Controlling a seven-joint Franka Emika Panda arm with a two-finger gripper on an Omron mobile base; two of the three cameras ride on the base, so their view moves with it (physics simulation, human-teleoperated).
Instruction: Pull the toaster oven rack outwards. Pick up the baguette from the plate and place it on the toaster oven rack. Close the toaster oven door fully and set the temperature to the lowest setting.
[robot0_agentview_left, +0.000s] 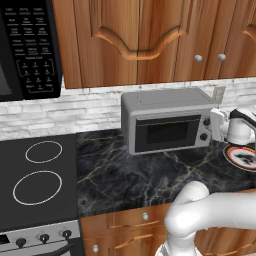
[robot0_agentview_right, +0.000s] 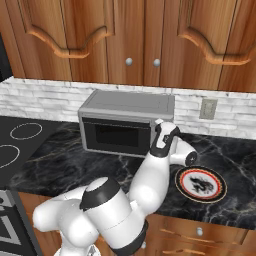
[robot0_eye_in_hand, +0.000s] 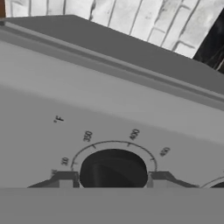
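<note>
While my pincer sits right up against the right front of the toaster oven, its two tips stand on either side of the dark round temperature knob, one to each flank, with the knob dead ahead and centred between them. The jaws are parted about as wide as the knob; whether the pads already press its sides I cannot tell from the hand view, so I would not call it gripped yet. What the coming move hinges on, I judge, is this straddle: the knob's axis runs straight into the oven face, along my pincer's own line, so turning it toward the low end of the scale means a roll of the wrist, not a push. Printed numbers arc around the knob, the smaller ones toward the left of the hand view. The toaster oven door looks shut flat against the grey front, its dark glass window blank. The oven stands on the dark marbled counter against the pale brick wall, and the plate lies just to its right with no baguette on it.
</note>
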